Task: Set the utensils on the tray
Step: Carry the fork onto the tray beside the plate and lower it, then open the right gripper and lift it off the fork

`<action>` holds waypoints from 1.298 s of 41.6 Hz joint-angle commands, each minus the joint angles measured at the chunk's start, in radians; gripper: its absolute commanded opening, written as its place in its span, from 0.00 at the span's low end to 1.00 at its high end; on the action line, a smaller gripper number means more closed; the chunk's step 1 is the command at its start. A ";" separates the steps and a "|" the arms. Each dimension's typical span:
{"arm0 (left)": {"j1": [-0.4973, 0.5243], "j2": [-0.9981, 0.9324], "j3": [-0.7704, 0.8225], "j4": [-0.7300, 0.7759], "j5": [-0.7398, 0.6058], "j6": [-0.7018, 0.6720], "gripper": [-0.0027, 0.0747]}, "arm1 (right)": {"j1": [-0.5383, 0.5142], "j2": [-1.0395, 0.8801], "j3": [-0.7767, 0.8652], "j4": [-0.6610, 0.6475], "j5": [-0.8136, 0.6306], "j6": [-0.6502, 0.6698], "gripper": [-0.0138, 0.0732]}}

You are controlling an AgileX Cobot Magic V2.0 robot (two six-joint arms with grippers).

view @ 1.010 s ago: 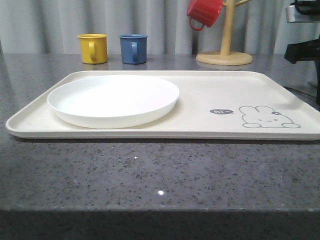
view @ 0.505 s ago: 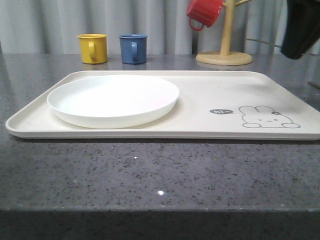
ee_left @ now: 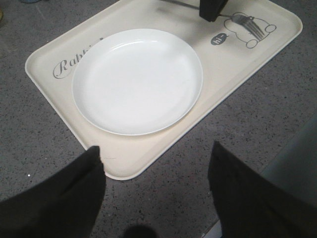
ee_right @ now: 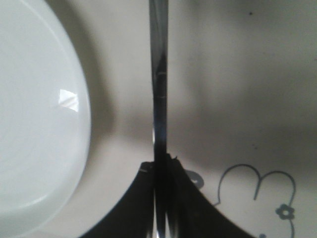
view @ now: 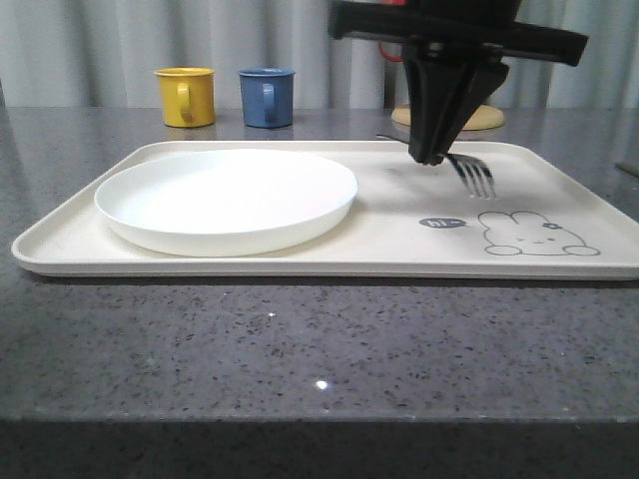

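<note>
Right claw point(view: 431, 155) clamped on fork point(view: 469, 170) above tray point(view: 399, 215), beside plate point(view: 227, 200). Best lowered flat onto bare tray before release. Left claw point(ee_left: 153, 163) spread, empty.

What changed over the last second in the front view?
The right gripper swung in from the far right edge to above the tray, shut on a fork whose tines hang over the rabbit drawing. The plate, yellow mug and blue mug stayed put.
</note>
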 commanded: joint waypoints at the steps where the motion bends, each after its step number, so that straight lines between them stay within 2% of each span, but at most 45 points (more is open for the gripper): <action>1: -0.008 -0.004 -0.026 -0.004 -0.070 -0.009 0.60 | 0.001 -0.012 -0.047 -0.014 -0.019 0.081 0.14; 8: -0.008 -0.004 -0.026 -0.004 -0.070 -0.009 0.60 | 0.001 0.023 -0.047 -0.019 -0.046 0.156 0.14; 15: -0.008 -0.004 -0.026 -0.004 -0.070 -0.009 0.60 | 0.001 0.030 -0.047 -0.023 -0.063 0.161 0.15; 21: -0.008 -0.004 -0.026 -0.004 -0.070 -0.009 0.60 | 0.001 0.047 -0.047 -0.024 -0.072 0.161 0.28; 30: -0.008 -0.004 -0.026 -0.004 -0.070 -0.009 0.60 | 0.001 0.042 -0.047 -0.024 -0.071 0.159 0.43; 39: -0.008 -0.004 -0.026 -0.004 -0.070 -0.009 0.60 | 0.001 -0.066 -0.046 -0.074 -0.032 0.019 0.44; 46: -0.008 -0.004 -0.026 -0.004 -0.070 -0.009 0.60 | -0.011 -0.247 -0.011 -0.145 0.017 -0.104 0.44; 49: -0.008 -0.004 -0.026 -0.004 -0.070 -0.009 0.60 | -0.056 -0.320 0.044 -0.187 0.026 -0.132 0.44; 54: -0.008 -0.004 -0.026 -0.004 -0.070 -0.009 0.60 | -0.202 -0.402 0.144 -0.183 0.036 -0.219 0.44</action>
